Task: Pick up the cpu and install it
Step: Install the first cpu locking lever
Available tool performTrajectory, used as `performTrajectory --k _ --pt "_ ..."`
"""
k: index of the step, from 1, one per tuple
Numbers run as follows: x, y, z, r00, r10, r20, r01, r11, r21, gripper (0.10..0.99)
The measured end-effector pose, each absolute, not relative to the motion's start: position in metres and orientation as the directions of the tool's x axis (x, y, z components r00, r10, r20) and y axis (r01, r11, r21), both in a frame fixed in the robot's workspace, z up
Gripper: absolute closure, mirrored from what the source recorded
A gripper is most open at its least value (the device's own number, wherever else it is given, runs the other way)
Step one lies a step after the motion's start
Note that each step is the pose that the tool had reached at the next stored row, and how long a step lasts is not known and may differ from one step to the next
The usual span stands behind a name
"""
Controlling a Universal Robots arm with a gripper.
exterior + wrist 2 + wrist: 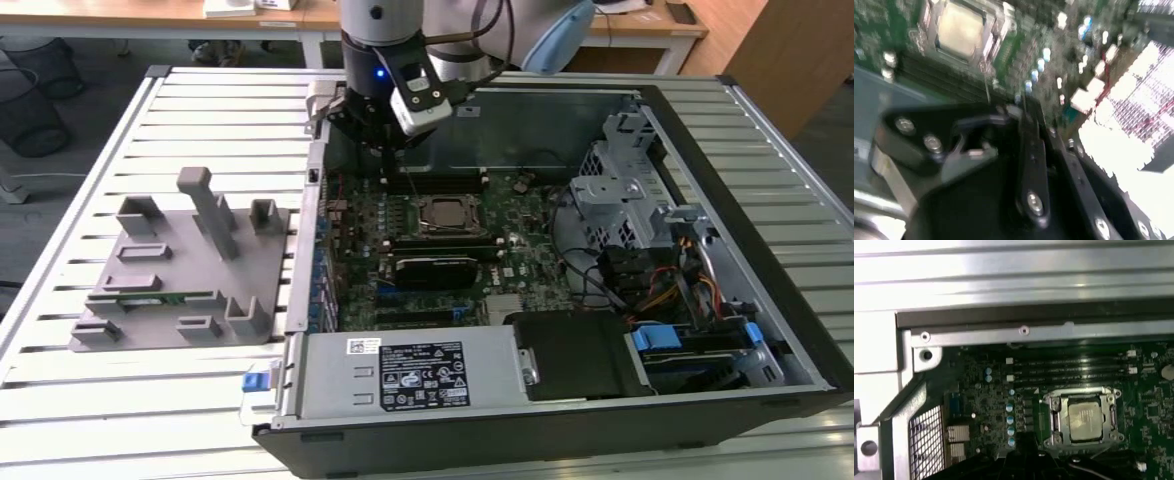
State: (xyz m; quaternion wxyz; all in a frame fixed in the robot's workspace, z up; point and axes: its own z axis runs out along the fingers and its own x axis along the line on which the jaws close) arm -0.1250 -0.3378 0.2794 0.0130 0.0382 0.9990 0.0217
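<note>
We look past the black gripper (1021, 120) to the cpu (959, 27), silver top up, lying within a metal frame (990, 45) on the green circuit board (1054, 55), beyond the gripper's tip and apart from it.

The cpu (1085, 416) wears a smooth, softly glossy metal lid. I see the motherboard (979, 392) matt green, the case (979, 335) dull sheet metal, my table (80, 400) ribbed satin metal, the holder (187, 265) matt grey plastic.

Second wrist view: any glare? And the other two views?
Second wrist view: perforated metal grille blown out white. First wrist view: bright sheen on the slatted silver tabletop; square silver-topped cpu evenly lit. Exterior view: even light throughout.
</note>
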Motion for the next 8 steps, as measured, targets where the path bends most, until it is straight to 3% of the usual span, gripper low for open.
performTrajectory --k 8 --pt "-0.125 -0.345 0.2789 -0.997 0.077 -0.024 0.076 0.996 0.044 0.973"
